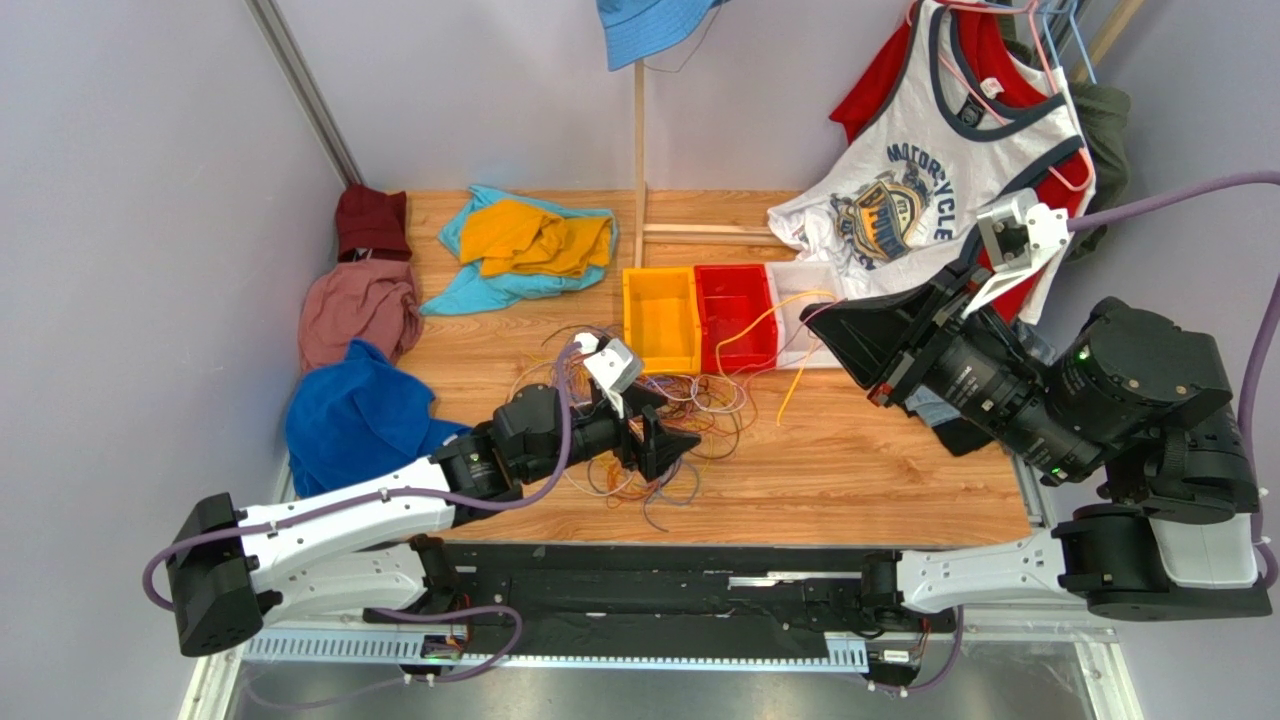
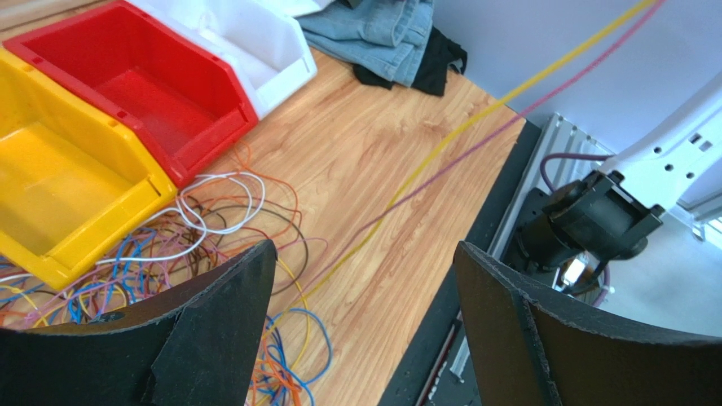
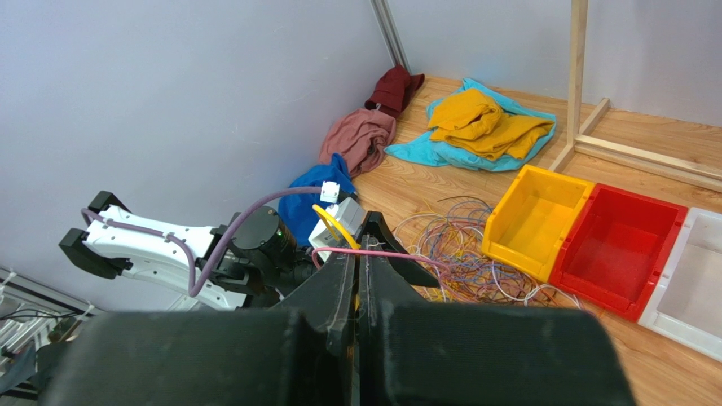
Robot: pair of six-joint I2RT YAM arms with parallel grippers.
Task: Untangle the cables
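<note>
The cables [image 1: 684,413] lie in a tangled pile of thin white, orange, blue, purple and yellow wires on the wooden table, just in front of the yellow bin. My left gripper [image 1: 676,446] is open and empty, well above the near side of the pile [image 2: 169,245]; its tips [image 2: 364,247] stand wide apart. My right gripper [image 1: 819,315] is raised above the bins and shut on a yellow cable [image 3: 335,222] and a pink cable [image 3: 385,252]. These two run loosely from the pile up to it, the yellow [image 2: 474,118] beside the pink [image 2: 517,108].
A yellow bin [image 1: 661,318], a red bin [image 1: 736,315] and a white bin [image 1: 793,282] stand in a row behind the pile. Clothes lie at the back left [image 1: 519,240] and along the left edge [image 1: 353,413]. A wooden rack post [image 1: 639,150] and hanging shirts [image 1: 932,150] stand behind.
</note>
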